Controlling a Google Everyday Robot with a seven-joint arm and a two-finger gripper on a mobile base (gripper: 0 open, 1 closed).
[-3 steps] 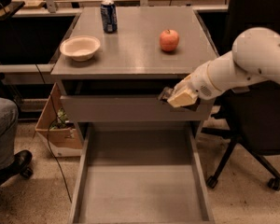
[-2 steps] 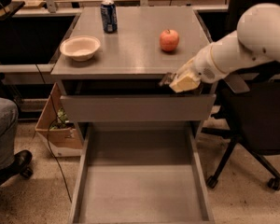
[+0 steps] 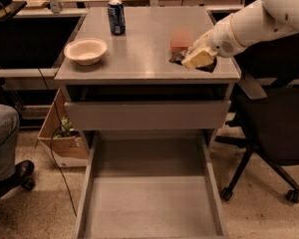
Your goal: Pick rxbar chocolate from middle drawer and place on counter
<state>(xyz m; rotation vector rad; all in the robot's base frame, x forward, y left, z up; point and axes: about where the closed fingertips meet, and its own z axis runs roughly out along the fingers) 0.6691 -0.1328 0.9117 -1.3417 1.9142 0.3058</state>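
Note:
My gripper (image 3: pixel 188 59) is over the right side of the counter (image 3: pixel 139 49), just in front of the red apple (image 3: pixel 181 38). Its tan fingers (image 3: pixel 199 58) are shut on a small dark bar, the rxbar chocolate (image 3: pixel 175 58), which sticks out to the left just above the counter top. The middle drawer (image 3: pixel 89 183) is pulled out wide below, and its flat grey floor is bare. My white arm reaches in from the upper right.
A blue can (image 3: pixel 116 17) stands at the back of the counter and a white bowl (image 3: pixel 85 50) at its left. A drawer with a flat grey front (image 3: pixel 147 114) sits under the top. An office chair (image 3: pixel 269 133) is on the right, a cardboard box (image 3: pixel 62 136) and a seated person's leg (image 3: pixel 2 143) on the left.
My gripper has risen with the dark bar from in front of the upper drawer to over the counter's right side, next to the apple.

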